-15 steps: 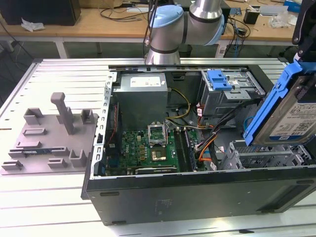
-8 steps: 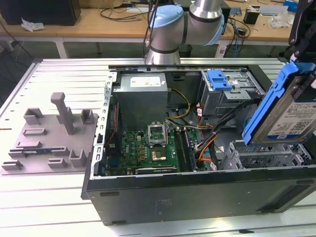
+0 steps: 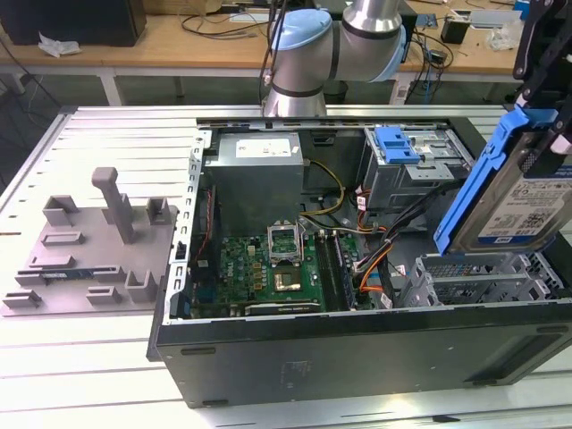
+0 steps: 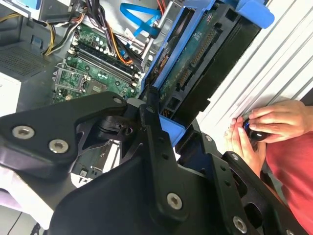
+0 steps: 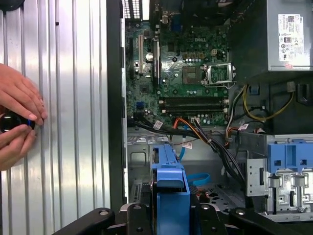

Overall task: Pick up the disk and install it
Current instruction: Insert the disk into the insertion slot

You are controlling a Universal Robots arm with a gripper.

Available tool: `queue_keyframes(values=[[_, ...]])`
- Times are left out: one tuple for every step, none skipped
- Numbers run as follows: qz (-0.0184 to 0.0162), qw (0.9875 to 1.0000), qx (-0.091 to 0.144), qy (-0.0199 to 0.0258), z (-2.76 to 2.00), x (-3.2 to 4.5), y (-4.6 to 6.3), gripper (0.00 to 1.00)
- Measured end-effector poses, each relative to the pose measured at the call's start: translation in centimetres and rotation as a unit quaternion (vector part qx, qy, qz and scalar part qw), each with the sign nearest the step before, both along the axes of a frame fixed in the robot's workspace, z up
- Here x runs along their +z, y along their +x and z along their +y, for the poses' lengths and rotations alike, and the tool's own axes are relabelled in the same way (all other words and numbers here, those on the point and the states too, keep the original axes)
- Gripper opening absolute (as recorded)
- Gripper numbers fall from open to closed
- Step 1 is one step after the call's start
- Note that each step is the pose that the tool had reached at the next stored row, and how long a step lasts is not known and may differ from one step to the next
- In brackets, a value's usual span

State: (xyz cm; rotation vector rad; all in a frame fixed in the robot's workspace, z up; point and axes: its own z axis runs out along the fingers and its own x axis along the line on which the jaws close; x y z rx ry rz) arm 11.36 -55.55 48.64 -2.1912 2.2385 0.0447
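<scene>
Fig.: my black hand (image 3: 542,114) clamps the silver-grey hard drive in blue plastic carrier (image 3: 520,204), held tilted above grey metal drive cage (image 3: 483,279) of open black PC case (image 3: 357,357), exterior view's right.

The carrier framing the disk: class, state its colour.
Bright blue; the carrier around the disk shows best in the exterior view.

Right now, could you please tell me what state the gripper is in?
Gripper: closed on the disk, holding it above the open computer case.
</scene>
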Motion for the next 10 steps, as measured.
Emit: queue_keyframes(values=[[0.0000, 1.0000, 0.000, -0.0001, 0.07, -0.04, 0.02, 0.36], [0.0000, 1.0000, 0.000, -0.0002, 0.15, -0.08, 0.05, 0.36], [0.0000, 1.0000, 0.000, -0.0004, 0.23, -0.14, 0.07, 0.36], [-0.0001, 1.0000, 0.000, -0.0005, 0.30, -0.21, 0.10, 0.36], [-0.0001, 1.0000, 0.000, -0.0007, 0.35, -0.26, 0.11, 0.36], [-0.0001, 1.0000, 0.000, -0.0009, 0.40, -0.34, 0.12, 0.36], [-0.0002, 1.0000, 0.000, -0.0010, 0.43, -0.40, 0.13, 0.36], [-0.0006, 1.0000, 0.000, -0.0012, 0.44, -0.55, 0.14, 0.36], [-0.0012, 1.0000, 0.000, -0.0013, 0.45, -0.65, 0.15, 0.36], [-0.0019, 1.0000, 0.000, -0.0014, 0.45, -0.71, 0.15, 0.36]])
